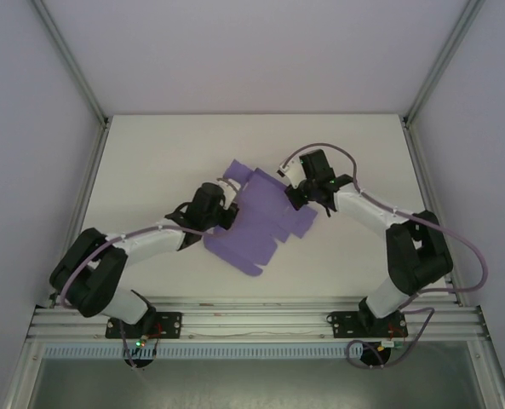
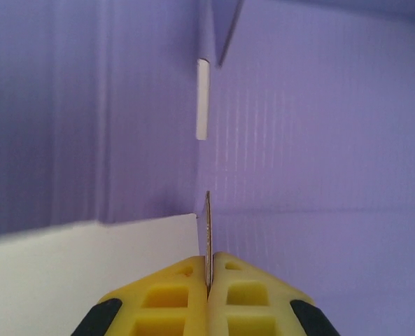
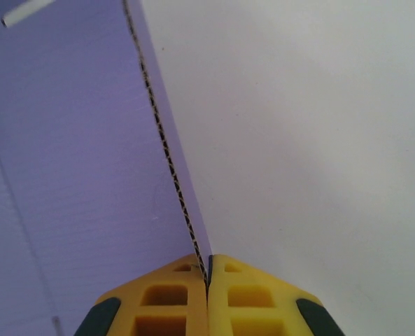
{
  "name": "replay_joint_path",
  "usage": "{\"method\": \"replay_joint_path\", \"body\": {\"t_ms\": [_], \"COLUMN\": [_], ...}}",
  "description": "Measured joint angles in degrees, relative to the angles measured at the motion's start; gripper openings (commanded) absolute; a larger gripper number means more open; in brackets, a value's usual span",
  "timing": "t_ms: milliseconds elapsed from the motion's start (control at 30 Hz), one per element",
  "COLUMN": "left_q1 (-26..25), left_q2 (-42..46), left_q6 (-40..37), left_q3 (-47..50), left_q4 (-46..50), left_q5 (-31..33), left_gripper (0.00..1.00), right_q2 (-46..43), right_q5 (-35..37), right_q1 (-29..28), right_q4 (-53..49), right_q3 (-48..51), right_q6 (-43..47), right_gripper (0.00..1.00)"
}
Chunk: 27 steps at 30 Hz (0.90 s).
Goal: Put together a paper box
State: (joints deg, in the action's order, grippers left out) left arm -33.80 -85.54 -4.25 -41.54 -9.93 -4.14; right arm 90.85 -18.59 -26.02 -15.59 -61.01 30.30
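On the white table [image 1: 150, 170], roughly at its middle, the paper box [image 1: 265, 223] sits as a purple die-cut sheet, not yet folded up, with flaps and notched tabs jutting from its edges. 2 arms reach in from the near side and meet it from opposite ends. The left gripper [image 1: 224, 209] is at the sheet's left edge, and its wrist camera shows the yellow fingers [image 2: 169, 297] pressed together with a thin edge of the purple card pinched upright between them; beyond that, purple panels fill the scene, one cut by a narrow slot [image 2: 202, 98] showing white. The right gripper [image 1: 296, 196] is at the far right edge of the sheet, its jaws likewise clamped on the card (the corrugated cut edge runs straight down into the seam between the pads). Whether the sheet lies quite flat between the 2 grips, I cannot tell from above.
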Motion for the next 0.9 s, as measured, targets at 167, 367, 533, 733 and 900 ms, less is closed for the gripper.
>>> {"method": "replay_joint_path", "body": {"t_ms": [167,367,533,733,900], "left_q1": [-3.80,-4.20,-2.82,6.36,14.99], "left_q2": [-5.99,-5.88,1.46,16.15,18.16], "left_q6": [-2.23,-1.64,1.62,9.29,16.35], "left_q3": [-4.59,-4.90,-3.91,1.99,6.58], "left_q4": [2.23,2.38,2.89,0.74,0.31], "left_q5": [4.00,4.87,3.10,-0.20,-2.19], "left_gripper": [0.43,1.00,1.00,1.00,1.00], "right_q2": [-1.53,-2.12,-2.29,-3.76,-5.01], "right_q5": [0.61,0.57,0.61,0.50,-0.35], "right_q1": [-0.92,-1.38,-1.49,-1.49,-1.49], "right_q4": [0.74,2.16,3.43,4.57,5.07], "right_q3": [0.72,1.73,2.32,2.93,3.28], "right_q6": [1.16,2.60,3.32,4.46,5.01], "right_gripper": [0.00,0.00,0.00,0.00,0.00]}}
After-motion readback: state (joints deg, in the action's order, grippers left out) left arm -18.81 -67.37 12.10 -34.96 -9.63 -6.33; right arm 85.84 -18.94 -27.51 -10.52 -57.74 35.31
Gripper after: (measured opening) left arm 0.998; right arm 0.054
